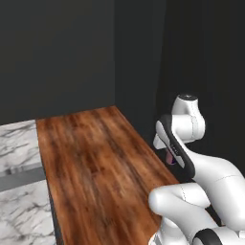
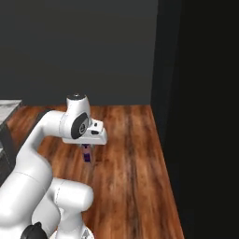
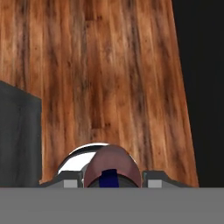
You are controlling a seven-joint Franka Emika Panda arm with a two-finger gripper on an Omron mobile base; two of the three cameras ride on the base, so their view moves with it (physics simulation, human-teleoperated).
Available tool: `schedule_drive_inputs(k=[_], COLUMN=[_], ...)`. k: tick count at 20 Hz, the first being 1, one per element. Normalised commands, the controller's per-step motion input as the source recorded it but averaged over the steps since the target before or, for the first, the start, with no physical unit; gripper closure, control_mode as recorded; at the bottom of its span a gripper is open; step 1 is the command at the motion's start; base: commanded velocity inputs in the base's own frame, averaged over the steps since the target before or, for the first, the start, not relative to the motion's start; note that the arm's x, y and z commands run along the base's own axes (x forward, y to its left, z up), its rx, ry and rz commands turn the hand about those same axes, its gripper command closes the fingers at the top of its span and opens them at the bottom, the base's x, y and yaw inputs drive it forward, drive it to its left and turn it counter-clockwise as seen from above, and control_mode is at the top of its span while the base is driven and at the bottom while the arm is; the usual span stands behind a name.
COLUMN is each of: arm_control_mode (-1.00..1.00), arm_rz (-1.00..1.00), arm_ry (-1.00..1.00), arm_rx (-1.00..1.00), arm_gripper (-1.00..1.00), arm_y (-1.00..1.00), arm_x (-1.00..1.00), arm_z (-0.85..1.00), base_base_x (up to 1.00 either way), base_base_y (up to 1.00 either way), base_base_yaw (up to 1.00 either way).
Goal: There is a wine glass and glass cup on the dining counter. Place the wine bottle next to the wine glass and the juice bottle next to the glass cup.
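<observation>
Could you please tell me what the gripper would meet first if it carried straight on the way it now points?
Probably the wooden floor: the gripper, shut on the juice bottle, points down at bare boards, though the depth is unclear.

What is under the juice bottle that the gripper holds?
Under the juice bottle, held in the gripper, lies brown wooden floor. The bottle covers the floor patch directly below it.

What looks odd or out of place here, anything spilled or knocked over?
Nothing spilled or damaged. The one unusual sight is the juice bottle, held between the gripper's fingers over the wooden floor, away from the marble counter.
</observation>
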Motion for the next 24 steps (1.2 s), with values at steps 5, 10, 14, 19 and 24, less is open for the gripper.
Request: schedule_drive_inputs(k=[5, 10, 14, 19, 24], arm_control_mode=[1.0, 1.0, 1.0, 1.0, 1.0], arm_rz=[0.0, 0.0, 0.0, 0.0, 0.0], arm_ry=[0.0, 0.0, 0.0, 0.0, 0.0], arm_rx=[0.0, 0.0, 0.0, 0.0, 0.0], arm_gripper=[1.0, 1.0, 1.0, 1.0, 1.0], arm_y=[0.0, 0.0, 0.0, 0.0, 0.0], arm_x=[0.0, 0.0, 0.0, 0.0, 0.0], arm_z=[0.0, 0.0, 0.0, 0.0, 0.0], base_base_x=[0.77, 0.8, 0.81, 0.83, 0.83], base_base_y=[-0.25, -0.25, -0.26, -0.24, -0.21], base_base_yaw=[0.22, 0.21, 0.19, 0.19, 0.21])
